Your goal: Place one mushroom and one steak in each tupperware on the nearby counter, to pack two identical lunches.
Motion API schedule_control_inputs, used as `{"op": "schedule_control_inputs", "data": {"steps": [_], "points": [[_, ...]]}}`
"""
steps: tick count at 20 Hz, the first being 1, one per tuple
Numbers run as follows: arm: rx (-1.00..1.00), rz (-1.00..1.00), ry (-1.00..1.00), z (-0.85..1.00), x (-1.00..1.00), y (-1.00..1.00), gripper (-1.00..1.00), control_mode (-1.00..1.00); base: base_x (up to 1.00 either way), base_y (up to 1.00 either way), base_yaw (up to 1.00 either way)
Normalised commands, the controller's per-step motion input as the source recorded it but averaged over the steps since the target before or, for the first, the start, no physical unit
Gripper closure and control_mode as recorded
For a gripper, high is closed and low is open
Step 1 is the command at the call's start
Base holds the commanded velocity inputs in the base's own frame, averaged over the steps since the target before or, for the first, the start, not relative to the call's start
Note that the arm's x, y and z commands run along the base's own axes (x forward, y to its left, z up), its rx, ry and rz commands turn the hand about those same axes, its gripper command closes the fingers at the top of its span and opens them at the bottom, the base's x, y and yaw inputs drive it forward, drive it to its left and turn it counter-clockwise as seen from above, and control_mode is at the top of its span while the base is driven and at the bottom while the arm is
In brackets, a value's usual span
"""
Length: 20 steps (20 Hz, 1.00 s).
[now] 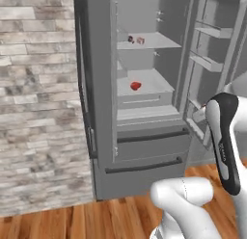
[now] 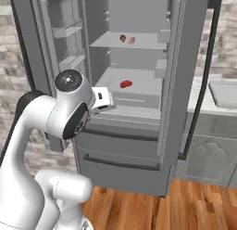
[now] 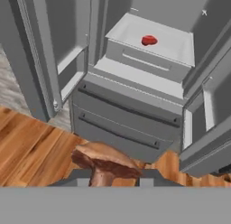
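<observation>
One mushroom (image 3: 104,163) clamped in the gripper (image 3: 110,181), low before the fridge (image 2: 139,145). Red steak (image 3: 149,40) on its lower shelf; second mushroom (image 2: 122,38) and pale steak (image 2: 132,40) above. Risk: shallow pinch, cap slipping during transit.

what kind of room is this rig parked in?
A rendered home kitchen, most likely. An open grey fridge holds a red steak on a shelf, a marble counter over cabinet fronts sits beside it, and the gripper holds a mushroom over wood flooring.
</observation>
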Motion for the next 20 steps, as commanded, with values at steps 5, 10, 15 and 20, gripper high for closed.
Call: {"op": "schedule_control_inputs", "data": {"steps": [5, 10, 15, 20], "points": [[0.00, 0.00, 0.00, 0.00, 0.00, 0.00, 1.00, 1.00, -0.35, -0.86, -0.01], [0.00, 0.00, 0.00, 0.00, 0.00, 0.00, 1.00, 1.00, 0.06, -1.00, 0.00], [0.00, 0.00, 0.00, 0.00, 0.00, 0.00, 1.00, 1.00, 0.27, -1.00, 0.00], [0.00, 0.00, 0.00, 0.00, 0.00, 0.00, 1.00, 1.00, 0.33, -1.00, 0.00]]}}
